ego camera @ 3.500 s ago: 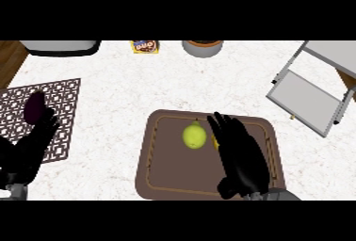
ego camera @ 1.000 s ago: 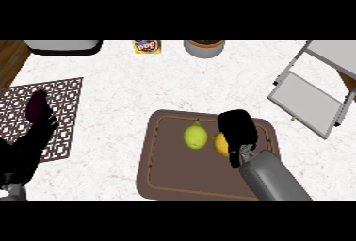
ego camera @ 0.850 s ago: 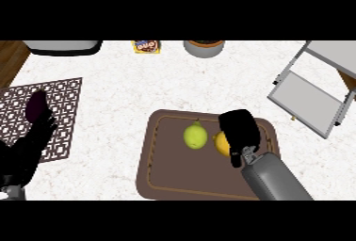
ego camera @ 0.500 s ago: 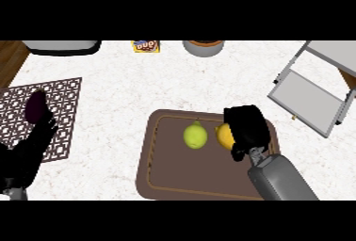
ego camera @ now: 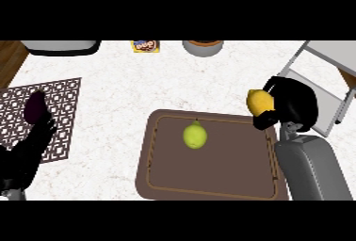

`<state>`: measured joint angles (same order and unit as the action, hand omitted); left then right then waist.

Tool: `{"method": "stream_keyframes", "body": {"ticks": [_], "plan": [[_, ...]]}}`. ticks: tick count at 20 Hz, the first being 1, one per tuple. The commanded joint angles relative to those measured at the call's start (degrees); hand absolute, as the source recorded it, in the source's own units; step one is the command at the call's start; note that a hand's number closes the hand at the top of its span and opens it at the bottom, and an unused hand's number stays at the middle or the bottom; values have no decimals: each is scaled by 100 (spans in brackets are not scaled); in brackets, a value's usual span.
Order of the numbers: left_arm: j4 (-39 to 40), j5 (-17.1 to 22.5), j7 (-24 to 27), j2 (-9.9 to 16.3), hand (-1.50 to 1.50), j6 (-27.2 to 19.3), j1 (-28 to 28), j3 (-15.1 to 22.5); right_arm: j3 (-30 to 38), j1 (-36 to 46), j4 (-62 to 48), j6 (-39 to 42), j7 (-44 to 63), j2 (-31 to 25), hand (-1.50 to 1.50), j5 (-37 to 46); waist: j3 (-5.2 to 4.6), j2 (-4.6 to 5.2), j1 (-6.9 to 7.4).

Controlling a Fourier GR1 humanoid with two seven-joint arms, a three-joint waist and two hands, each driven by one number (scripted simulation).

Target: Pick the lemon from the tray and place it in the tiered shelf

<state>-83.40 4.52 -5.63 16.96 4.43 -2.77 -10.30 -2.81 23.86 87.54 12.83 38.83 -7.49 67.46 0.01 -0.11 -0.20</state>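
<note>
White speckled counter fills the view, with a brown tray (ego camera: 212,181) at its middle and the white tiered shelf (ego camera: 327,70) off toward the upper right corner. The right hand (ego camera: 292,104) curls round a yellow lemon (ego camera: 259,101) and holds it above the tray's upper right corner, between the tray and the shelf. A second, greener fruit (ego camera: 195,134) lies on the tray floor, well apart from the hand. The left hand (ego camera: 28,155) rests with relaxed fingers over a patterned mat (ego camera: 59,94) at the left, beside a dark purple object (ego camera: 35,106) whose kind I cannot make out.

The lemon looks light, stiff and smooth-skinned, so it is likely to roll or slip sideways out of a shallow hold; it is not fragile. The fingers wrap its far side and only the near end shows, which probably means the hold sits across the fruit's widest part, the sensible place to take it.
</note>
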Motion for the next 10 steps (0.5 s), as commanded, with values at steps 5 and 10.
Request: {"method": "stream_keyframes", "body": {"ticks": [5,10], "plan": [[228,16,-11,85,0,67,171,-127,576,171,2070,520,1057,469,150,-634,-5,-24,-81],[160,-36,-212,-24,0,-80,308,-98,1083,617,3109,1052,1683,400,150,-1074,-4,-10,-50]]}}
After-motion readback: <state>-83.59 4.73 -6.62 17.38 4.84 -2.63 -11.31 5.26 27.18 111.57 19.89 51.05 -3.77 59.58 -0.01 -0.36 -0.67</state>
